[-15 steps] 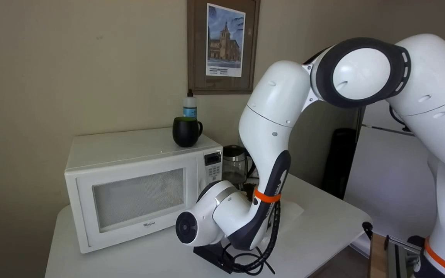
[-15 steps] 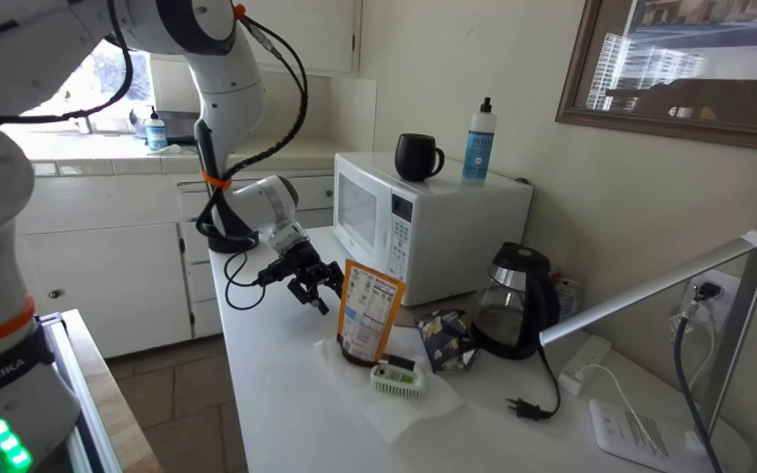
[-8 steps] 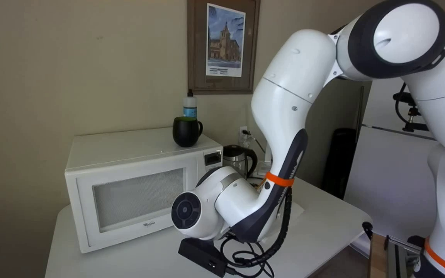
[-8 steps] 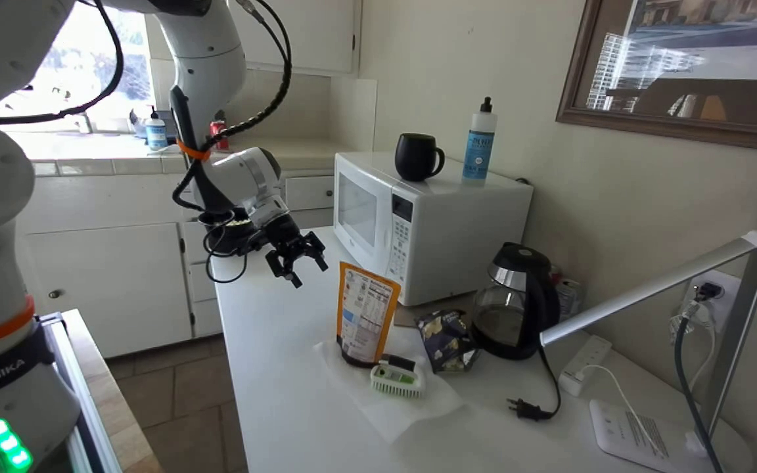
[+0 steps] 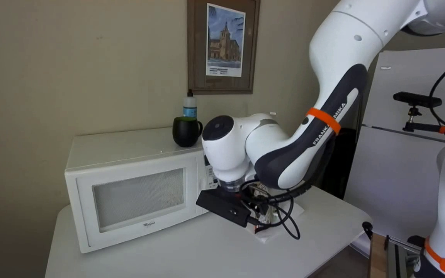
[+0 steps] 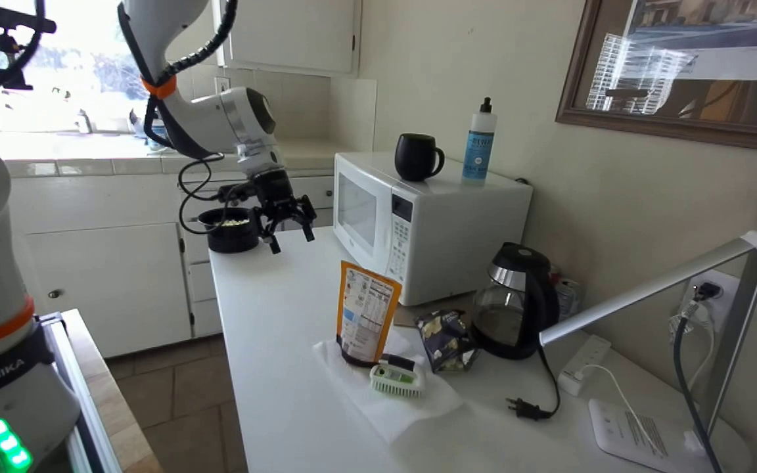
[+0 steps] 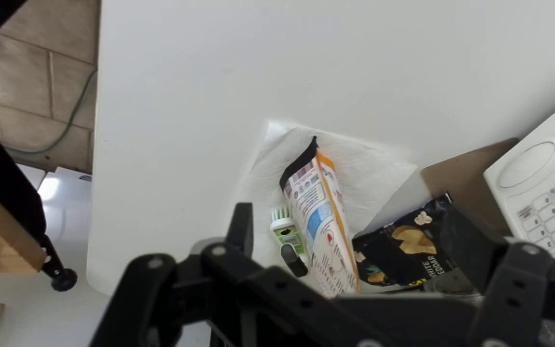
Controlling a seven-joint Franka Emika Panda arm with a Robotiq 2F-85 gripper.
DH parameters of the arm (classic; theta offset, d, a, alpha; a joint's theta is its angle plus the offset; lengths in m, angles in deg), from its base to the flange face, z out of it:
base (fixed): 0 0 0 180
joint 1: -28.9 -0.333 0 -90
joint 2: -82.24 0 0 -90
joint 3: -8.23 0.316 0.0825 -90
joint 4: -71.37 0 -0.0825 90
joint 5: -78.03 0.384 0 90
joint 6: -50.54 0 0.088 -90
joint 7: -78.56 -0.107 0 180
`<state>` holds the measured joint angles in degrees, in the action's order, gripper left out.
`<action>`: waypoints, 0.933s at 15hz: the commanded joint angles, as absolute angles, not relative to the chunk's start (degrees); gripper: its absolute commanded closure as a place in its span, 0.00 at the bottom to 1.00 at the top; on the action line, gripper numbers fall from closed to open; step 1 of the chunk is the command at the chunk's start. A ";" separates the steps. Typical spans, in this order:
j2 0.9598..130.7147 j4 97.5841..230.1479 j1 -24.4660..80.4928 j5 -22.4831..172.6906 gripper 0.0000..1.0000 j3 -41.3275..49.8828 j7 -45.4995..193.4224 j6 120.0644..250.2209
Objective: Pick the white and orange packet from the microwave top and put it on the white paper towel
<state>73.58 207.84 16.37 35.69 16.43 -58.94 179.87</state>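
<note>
The white and orange packet [image 6: 368, 315] stands upright, leaning slightly, on the white paper towel [image 6: 418, 417] on the table. In the wrist view, the packet [image 7: 318, 217] shows from above on the towel [image 7: 374, 168]. In an exterior view the arm and cables mostly hide it, and only a corner of the towel [image 5: 296, 210] shows. My gripper [image 6: 292, 240] is open and empty, fingers pointing down, above the table and apart from the packet. In the wrist view the fingers of the gripper [image 7: 354, 231] are wide apart. The microwave [image 6: 464, 230] stands behind, with no packet on top.
A green and white brush [image 6: 397, 380] lies beside the packet on the towel. A black snack bag [image 6: 447, 340] and a coffee pot [image 6: 516, 302] stand near the microwave. A black mug [image 6: 414, 157] and a bottle [image 6: 479, 148] are on the microwave. A black pot [image 6: 232, 231] sits at the table's end.
My open gripper has drawn back from beside the packet's top, rising and turning its fingers further down. The arm has swung back and up. The packet stays standing on the towel.
</note>
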 commanded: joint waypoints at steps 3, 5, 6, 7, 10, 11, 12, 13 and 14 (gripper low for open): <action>87.42 213.20 17.30 54.85 0.00 17.81 -34.08 174.67; 90.63 212.79 17.30 60.11 0.00 17.85 -24.51 170.56; 92.74 212.76 17.58 61.48 0.00 17.75 -20.05 167.72; 94.51 213.06 17.76 62.47 0.00 17.78 -16.02 165.83; 102.91 218.06 18.64 57.48 0.00 17.90 -8.22 168.47; 105.27 219.67 19.11 56.42 0.00 17.94 -6.47 170.17; 107.69 221.37 19.42 56.37 0.00 17.65 -3.30 171.60; 110.20 223.79 19.92 55.79 0.00 17.38 -0.61 173.86; 112.55 226.25 20.68 54.57 0.00 17.31 1.70 176.16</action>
